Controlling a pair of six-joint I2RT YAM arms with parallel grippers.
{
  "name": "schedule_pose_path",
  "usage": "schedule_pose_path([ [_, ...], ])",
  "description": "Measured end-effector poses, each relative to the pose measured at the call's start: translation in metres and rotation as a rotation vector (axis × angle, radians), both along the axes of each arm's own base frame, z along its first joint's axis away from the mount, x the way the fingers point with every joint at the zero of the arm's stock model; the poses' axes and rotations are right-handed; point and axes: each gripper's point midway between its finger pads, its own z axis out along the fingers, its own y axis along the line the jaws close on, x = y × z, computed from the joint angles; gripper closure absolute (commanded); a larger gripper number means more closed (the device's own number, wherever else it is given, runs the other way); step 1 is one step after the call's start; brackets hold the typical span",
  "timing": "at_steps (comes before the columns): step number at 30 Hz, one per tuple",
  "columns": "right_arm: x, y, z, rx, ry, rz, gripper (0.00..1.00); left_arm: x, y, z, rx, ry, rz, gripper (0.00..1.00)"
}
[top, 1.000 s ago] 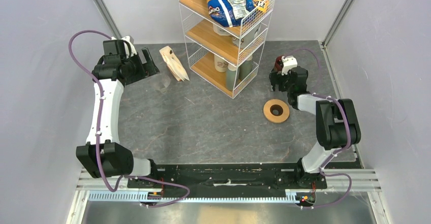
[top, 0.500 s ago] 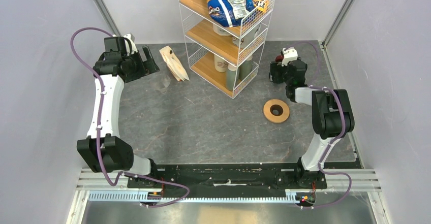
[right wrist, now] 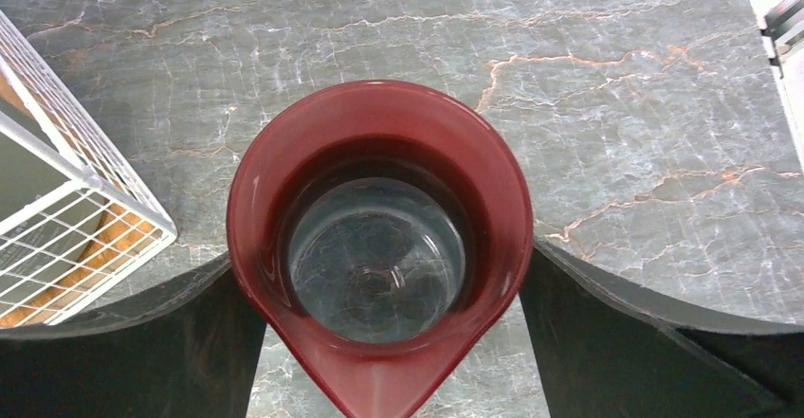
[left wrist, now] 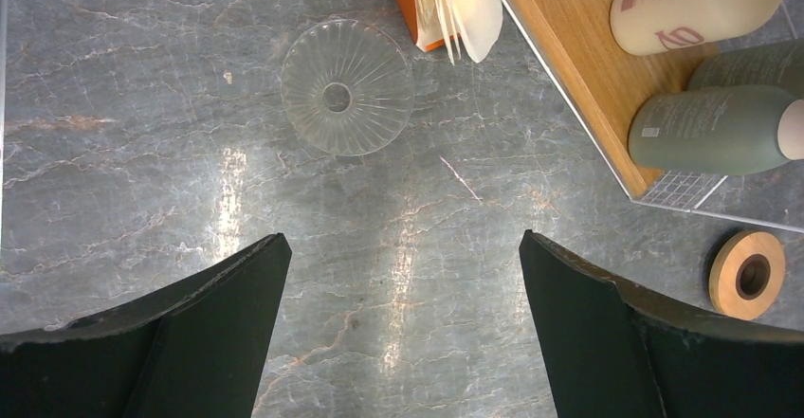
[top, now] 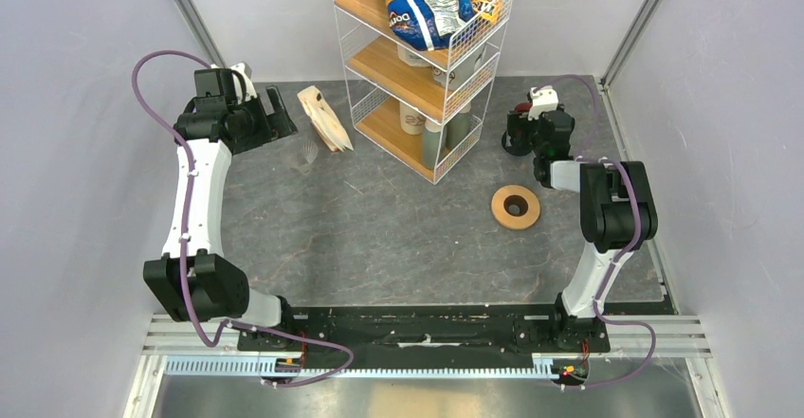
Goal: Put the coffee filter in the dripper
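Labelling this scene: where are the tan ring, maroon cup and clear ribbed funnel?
tan ring [top: 498,207]: top external view, wooden rim left of hole.
maroon cup [right wrist: 248,200]: right wrist view, left rim.
clear ribbed funnel [left wrist: 379,86]: left wrist view, ribbed wall.

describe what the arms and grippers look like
Both the left arm and right arm have white links between bulky black joints, with a purple cable looping along each. The left gripper and right gripper have broad matte-black wedge fingers.
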Motion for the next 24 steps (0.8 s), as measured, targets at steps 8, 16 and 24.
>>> schedule_pose_path([
  [8, 0.002, -0.001, -0.001, -0.001, -0.004, 0.002, 0.16, 0.000, 0.000, 0.000, 0.003, 0.000, -0.003, 0.00],
  [16, 0.001, -0.001, 0.001, 0.002, -0.010, 0.027, 0.27, 0.000, 0.000, 0.000, 0.003, 0.000, -0.003, 0.00],
  [24, -0.023, 0.006, 0.016, 0.011, -0.016, 0.082, 0.33, 0.000, 0.000, 0.000, 0.004, -0.002, -0.004, 0.00],
])
